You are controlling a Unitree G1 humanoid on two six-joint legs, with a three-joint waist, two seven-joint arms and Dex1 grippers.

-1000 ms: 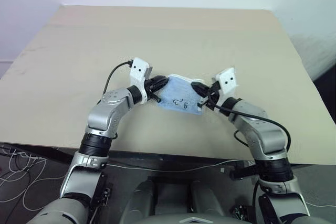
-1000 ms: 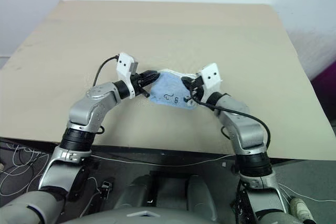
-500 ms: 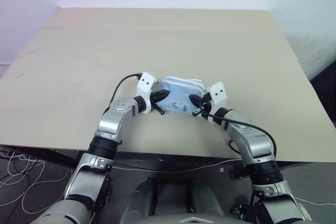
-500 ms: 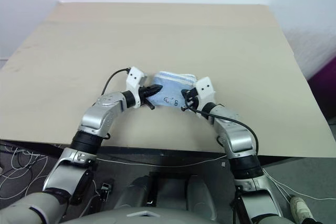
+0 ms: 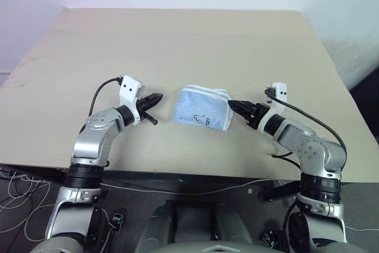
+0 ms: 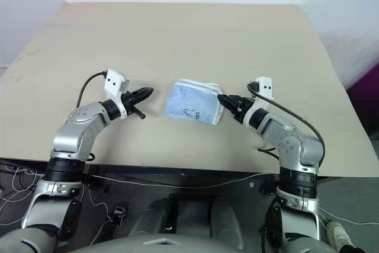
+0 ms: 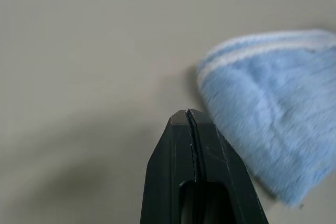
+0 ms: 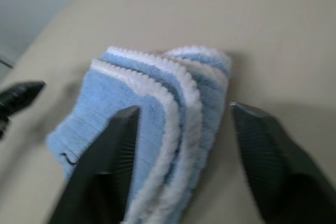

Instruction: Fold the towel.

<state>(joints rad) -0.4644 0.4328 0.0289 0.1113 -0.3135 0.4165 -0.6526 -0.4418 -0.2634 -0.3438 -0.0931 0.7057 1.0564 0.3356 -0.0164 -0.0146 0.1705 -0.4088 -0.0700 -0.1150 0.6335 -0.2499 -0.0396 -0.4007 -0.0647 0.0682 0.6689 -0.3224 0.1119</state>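
The towel (image 5: pixel 200 108), light blue with white stitched edging and a small dark printed mark, lies folded in a small stack near the table's front middle. My left gripper (image 5: pixel 160 96) is shut and holds nothing; it points at the towel from a short gap on its left. In the left wrist view its closed tip (image 7: pixel 189 113) hovers beside the towel (image 7: pixel 268 129). My right gripper (image 5: pixel 232 104) is at the towel's right edge. In the right wrist view it (image 8: pixel 185 107) stands open, its fingers (image 8: pixel 105 171) spread to either side of the towel's layered edge (image 8: pixel 157 103).
The beige table (image 5: pixel 177 39) stretches far behind and to both sides of the towel. Its front edge (image 5: pixel 177 173) runs just below my arms. Loose cables (image 5: pixel 18 199) lie on the floor at the lower left.
Both grippers have let go of the towel and drawn apart, the left one leftward, the right one rightward. The right gripper has opened. The towel now rests folded on the table.
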